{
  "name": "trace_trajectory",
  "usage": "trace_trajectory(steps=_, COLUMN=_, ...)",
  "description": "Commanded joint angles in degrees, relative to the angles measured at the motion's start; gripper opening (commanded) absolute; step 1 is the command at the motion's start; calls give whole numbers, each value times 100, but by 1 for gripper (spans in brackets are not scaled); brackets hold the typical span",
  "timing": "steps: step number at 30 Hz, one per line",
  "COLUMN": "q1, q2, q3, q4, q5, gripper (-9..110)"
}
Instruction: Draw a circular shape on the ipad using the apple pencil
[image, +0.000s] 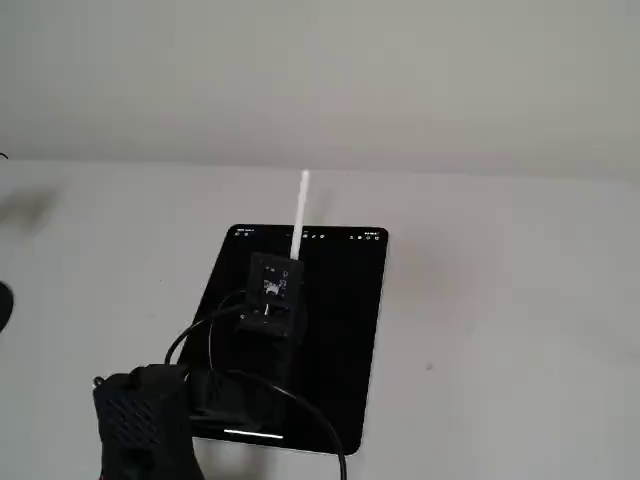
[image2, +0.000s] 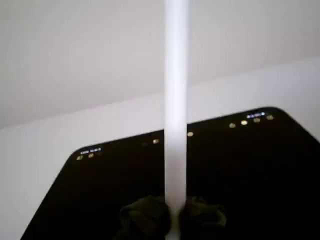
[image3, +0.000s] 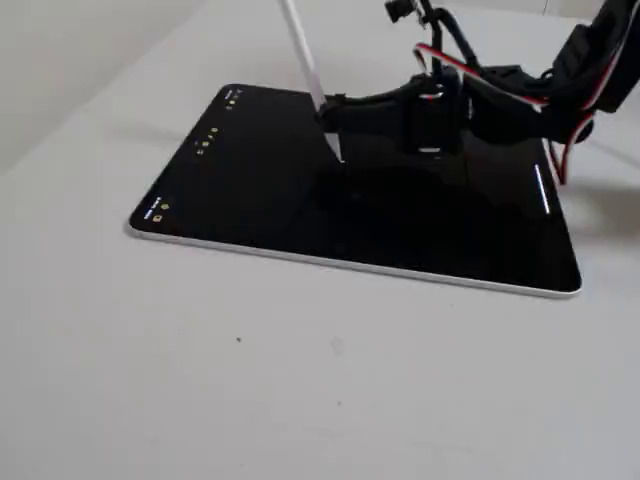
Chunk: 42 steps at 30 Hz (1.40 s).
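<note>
- Your gripper (image2: 172, 220) is clamped on the apple pencil (image2: 176, 115), 2 dark fingers (image2: 142, 215) pinching its lower shaft.
- Pencil stands tilted over the ipad (image3: 250, 190); tip contact not discernible.
- Ipad lies flat on the white table (image3: 300, 380), toolbar icons (image: 365, 237) along the far short edge.

A plain tabletop robot test bench, probably in an office or lab room; the exact kind of room cannot be told. Evidence: a bare, matte white desk (image: 500, 300) that meets an unadorned pale wall (image: 320, 70) just behind the ipad (image3: 250, 190); a small black arm (image: 140, 420) of printed-looking parts near the ipad's near short edge in a fixed view, trailing loose black cables (image: 300, 410), with red wiring (image3: 565, 140) exposed beside the ipad's far corner.
</note>
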Motion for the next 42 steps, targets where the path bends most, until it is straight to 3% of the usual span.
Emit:
trace_trajectory(steps=1, q1=-185, q2=26, q3=-281, q4=-202, q5=-123, gripper=0)
trace_trajectory(steps=16, q1=-668, q2=9, q3=413, q4=-773, q5=-369, gripper=0)
trace_trajectory(steps=29, q1=-483, q2=246, q3=1582, q4=-1450, q5=-642, gripper=0)
trace_trajectory(steps=42, q1=114, q2=-413, q3=861, q4=-1960, q5=-905, gripper=0)
